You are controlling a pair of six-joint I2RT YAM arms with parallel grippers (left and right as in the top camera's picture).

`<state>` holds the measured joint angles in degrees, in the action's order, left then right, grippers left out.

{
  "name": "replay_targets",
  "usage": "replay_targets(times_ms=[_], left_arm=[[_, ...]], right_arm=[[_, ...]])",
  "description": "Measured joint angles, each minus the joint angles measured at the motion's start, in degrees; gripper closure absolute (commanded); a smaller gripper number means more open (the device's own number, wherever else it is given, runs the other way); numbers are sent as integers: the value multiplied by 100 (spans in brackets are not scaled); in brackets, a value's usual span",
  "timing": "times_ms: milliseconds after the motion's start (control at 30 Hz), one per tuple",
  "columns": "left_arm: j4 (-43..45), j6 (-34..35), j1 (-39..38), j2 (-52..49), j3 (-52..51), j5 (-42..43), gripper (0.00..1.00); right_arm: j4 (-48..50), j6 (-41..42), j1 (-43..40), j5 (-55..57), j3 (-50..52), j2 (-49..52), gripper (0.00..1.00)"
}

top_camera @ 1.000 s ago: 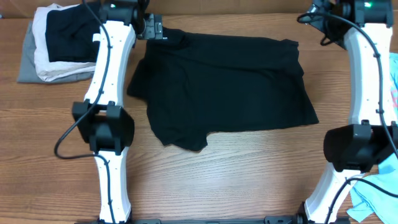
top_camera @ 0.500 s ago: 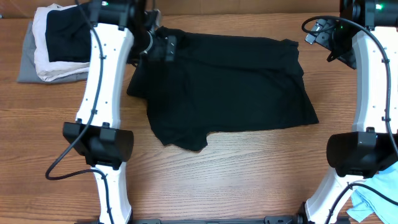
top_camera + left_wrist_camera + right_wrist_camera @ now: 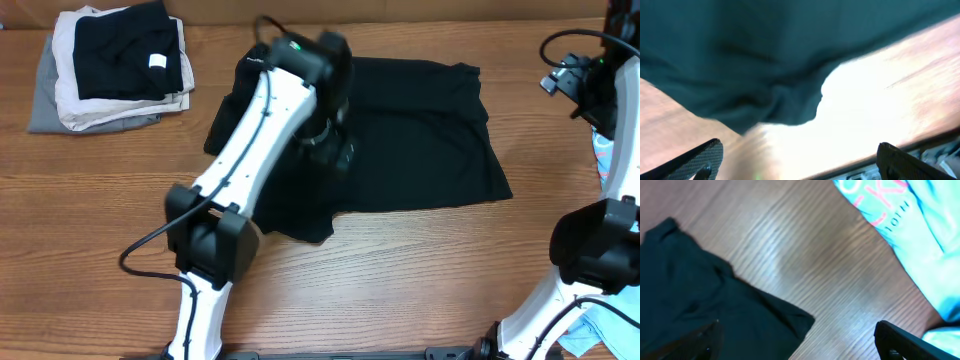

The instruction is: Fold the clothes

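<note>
Black clothes, one piece, lie near one folded stack

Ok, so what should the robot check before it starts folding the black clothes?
1. Left fingers open, empty: ok.
2. Right fingers open, empty: ok.
3. Black garment spread flat: not ok, one corner is rumpled.
4. Blue shirt off the garment: ok, wood shows between them.
5. Left fingers lined up on an edge: cannot tell, the wrist view is blurred.
</note>
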<state>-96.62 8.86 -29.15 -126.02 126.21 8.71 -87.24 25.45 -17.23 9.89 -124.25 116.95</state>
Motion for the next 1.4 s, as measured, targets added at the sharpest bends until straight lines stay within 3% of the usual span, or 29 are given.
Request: replay_targets(times_ms=[400,700,900,967,1100,1233,1267,1300,1367,1400], left_arm=[[337,24,-800,-17,-1683,-101,0],[1683,280,-719,-22,-3058,-201,0],[1834,326,-715,-22,-3563,-249,2],[1891,328,-715,-22,-3591,-258,11],[1987,387,-715,-22,-3591,-358,43],[1998,433,-715,-22,-3593,-420,43],[2000,433,-715,-22,-3593,-426,48],[2006,433,-715,-22,-3593,-426,56],[2039,433,-715,-22,-3593,-448,96],[2059,457,-713,-22,-3593,-463,96]], right_arm=[[214,0,-404,-195,109,0,0],[221,0,-404,-232,109,0,0],[286,0,-404,-369,109,0,0],[304,2,-402,-389,109,0,0],[321,0,-404,-413,109,0,0],[424,0,-404,-413,295,-4,0],[448,0,-404,-415,361,-7,0],[520,0,-402,-415,470,-7,0],[697,-2,-402,-415,780,-11,1],[804,2,-402,-433,951,-11,1]])
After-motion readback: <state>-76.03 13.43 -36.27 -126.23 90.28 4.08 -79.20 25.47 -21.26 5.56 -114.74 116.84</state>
